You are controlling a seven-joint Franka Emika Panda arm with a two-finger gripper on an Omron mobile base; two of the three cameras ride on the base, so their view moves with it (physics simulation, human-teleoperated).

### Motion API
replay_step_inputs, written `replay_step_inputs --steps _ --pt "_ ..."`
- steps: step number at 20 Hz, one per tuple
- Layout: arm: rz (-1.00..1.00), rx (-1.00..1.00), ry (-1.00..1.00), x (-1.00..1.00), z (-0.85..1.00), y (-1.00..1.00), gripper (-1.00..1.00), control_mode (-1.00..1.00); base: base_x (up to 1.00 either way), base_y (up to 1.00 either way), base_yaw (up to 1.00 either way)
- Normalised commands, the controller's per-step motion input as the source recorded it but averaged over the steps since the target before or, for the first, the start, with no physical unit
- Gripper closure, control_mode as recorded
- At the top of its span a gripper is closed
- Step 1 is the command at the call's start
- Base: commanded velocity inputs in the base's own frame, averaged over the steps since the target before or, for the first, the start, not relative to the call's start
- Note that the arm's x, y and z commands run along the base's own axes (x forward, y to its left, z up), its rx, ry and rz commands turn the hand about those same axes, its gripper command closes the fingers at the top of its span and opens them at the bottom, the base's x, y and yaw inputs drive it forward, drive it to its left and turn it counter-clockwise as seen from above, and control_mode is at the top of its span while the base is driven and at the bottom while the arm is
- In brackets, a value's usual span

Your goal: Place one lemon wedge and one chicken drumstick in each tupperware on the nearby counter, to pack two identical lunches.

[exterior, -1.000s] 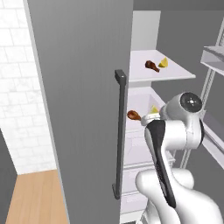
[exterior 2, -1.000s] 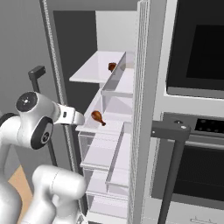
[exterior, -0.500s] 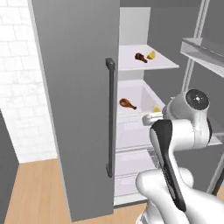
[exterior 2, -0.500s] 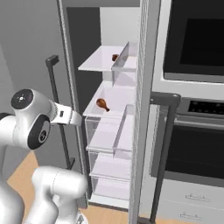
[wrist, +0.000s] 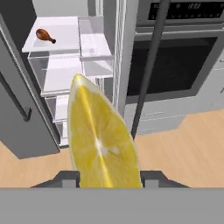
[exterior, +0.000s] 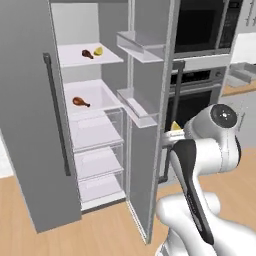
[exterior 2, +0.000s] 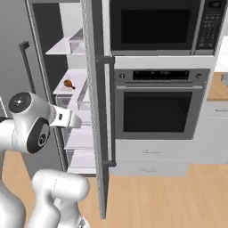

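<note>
Fridge shelves [exterior: 75, 56]: 2 chicken drumsticks [exterior: 87, 53], probably 1 lemon wedge [exterior: 99, 51].

A rendered home kitchen. At the left of the left base view an open fridge [exterior: 90, 130] shows white shelves with food; to its right a built-in microwave [exterior 2: 162, 26] sits above a wall oven [exterior 2: 156, 107]. Wood floor [exterior 2: 169, 196] spans the bottom, and a wooden counter [exterior: 240, 89] edges the right.

Claw [wrist: 107, 179] fingertips on both sides of lemon wedge [wrist: 103, 140]
</note>
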Motion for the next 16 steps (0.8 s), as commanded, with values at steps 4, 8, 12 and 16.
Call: replay_step_inputs --steps 4,8,12,16 --pt "0.00 0.00 0.00 0.00 0.00 0.00 1.00 1.00 -0.64 -0.86 -0.58" --pt "0.00 0.00 0.00 0.00 0.00 0.00 1.00 1.00 0.38 -1.00 -0.50" --pt "0.00 0.00 0.00 0.00 0.00 0.00 1.00 1.00 1.00 -1.00 -0.11" --pt "0.00 0.00 0.00 0.00 0.00 0.00 1.00 1.00 1.00 -1.00 0.00"
